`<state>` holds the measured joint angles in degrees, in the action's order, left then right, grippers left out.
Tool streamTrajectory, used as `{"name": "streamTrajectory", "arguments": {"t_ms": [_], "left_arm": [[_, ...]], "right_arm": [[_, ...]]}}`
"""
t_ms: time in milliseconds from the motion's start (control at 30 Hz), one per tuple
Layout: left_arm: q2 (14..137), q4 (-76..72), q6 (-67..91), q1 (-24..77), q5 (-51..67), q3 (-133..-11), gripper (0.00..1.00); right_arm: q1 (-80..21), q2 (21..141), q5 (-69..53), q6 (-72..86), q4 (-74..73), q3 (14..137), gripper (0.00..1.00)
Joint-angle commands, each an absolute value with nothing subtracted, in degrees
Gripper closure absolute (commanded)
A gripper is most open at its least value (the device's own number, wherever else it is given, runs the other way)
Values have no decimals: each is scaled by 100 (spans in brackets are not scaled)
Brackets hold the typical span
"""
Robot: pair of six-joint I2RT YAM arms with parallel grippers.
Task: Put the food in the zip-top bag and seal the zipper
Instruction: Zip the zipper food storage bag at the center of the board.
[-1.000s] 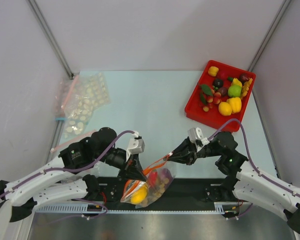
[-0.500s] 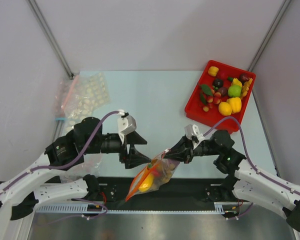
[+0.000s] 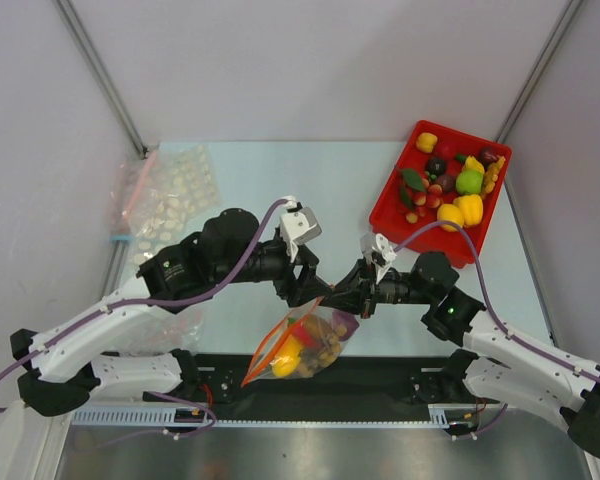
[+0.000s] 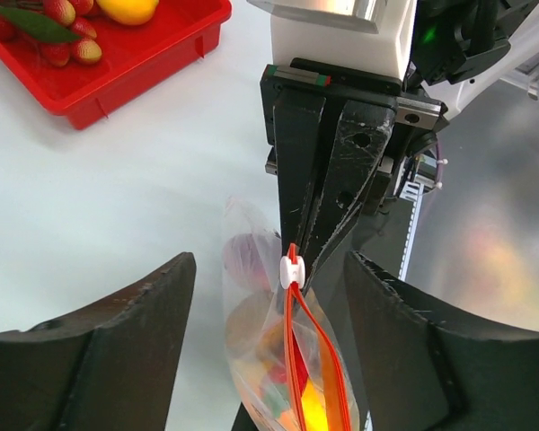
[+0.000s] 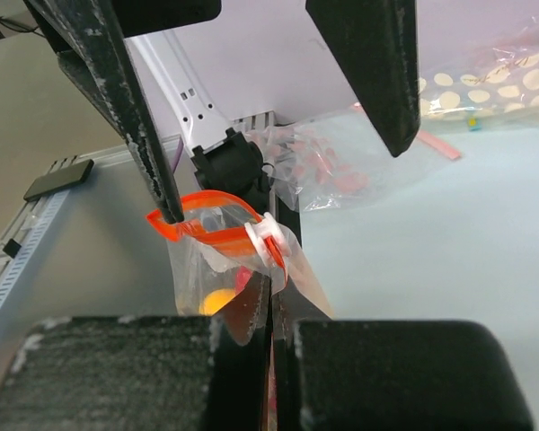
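Observation:
The zip-top bag (image 3: 315, 350) hangs above the table's near edge with yellow, red and brown food (image 3: 288, 356) inside. My right gripper (image 3: 343, 300) is shut on its top corner, right at the white slider (image 5: 268, 235). The red-orange zipper (image 4: 294, 341) gapes open in a loop. My left gripper (image 3: 305, 282) is open and straddles the bag's top at the slider (image 4: 291, 269). In the right wrist view one of its fingers (image 5: 117, 99) reaches down to the far end of the strip. More food (image 3: 458, 185) lies in the red tray (image 3: 400, 232).
Clear dotted bags (image 3: 170, 200) with pink and blue strips lie at the back left. The red tray stands at the back right. Black arm mounts and a metal rail (image 3: 280, 412) run under the hanging bag.
My left gripper let go of the bag's lower end, opened, and swung up and right to the bag's top. The bag now hangs from my right gripper, which shifted slightly left.

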<state>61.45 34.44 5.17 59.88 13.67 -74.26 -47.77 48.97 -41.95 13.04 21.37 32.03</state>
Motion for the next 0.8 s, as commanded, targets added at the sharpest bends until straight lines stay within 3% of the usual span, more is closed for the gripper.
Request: {"name": "streamTrajectory", "arguments": {"t_ms": [0,100,433,533,667,767], "left_arm": [[6196,3296,334,6012,1441,-7682,30],[6267,3331,308,6003,1538,-7690,36],[6451,3401,290,6012,1512,-7568,42],[6530,3480,255,6012,1521,-7567,55],[6530,3481,246,6003,1485,-7497,66],[6565,3480,272,6012,1520,-7471,83]], "right_arm": [[-4764,4887,-4131,1476,2329,3489,100],[-4755,4896,-4122,1538,2347,3498,100],[-4764,4966,-4131,1626,2364,3524,100],[-4764,4975,-4105,1635,2364,3524,100],[-4772,4957,-4104,1652,2373,3524,100],[-4755,4957,-4096,1644,2382,3516,100]]}}
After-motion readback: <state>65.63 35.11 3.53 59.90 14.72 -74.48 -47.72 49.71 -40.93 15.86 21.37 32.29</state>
